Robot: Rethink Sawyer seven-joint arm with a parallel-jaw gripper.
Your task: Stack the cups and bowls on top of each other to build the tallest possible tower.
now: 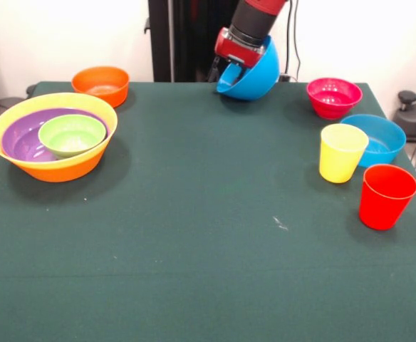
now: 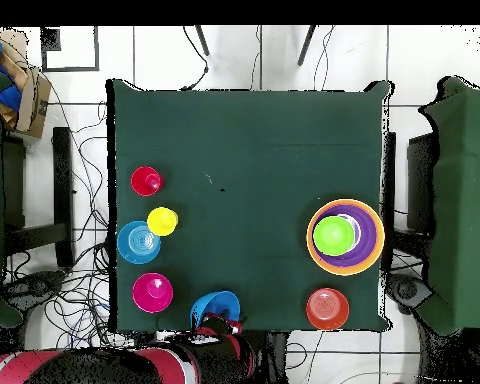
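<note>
Green cloth-covered tabletop [image 1: 208,235]. In the front view, resting directly on it: at left, a large yellow-orange bowl [image 1: 65,167] holding other bowls; behind it, near the far edge, an orange bowl [image 1: 101,84]; at right, a pink-red bowl [image 1: 333,97], a blue bowl [image 1: 379,139], a yellow cup [image 1: 342,152] touching or just in front of the blue bowl, and a red cup [image 1: 386,196] nearest the camera. A small pale scuff [image 1: 280,224] marks the cloth right of centre.

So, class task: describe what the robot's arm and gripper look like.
The arm is a thick round tube with red shell sections and a black ribbed band. It ends in a red block carrying the dark gripper. No markings or cables on it are clear.
</note>
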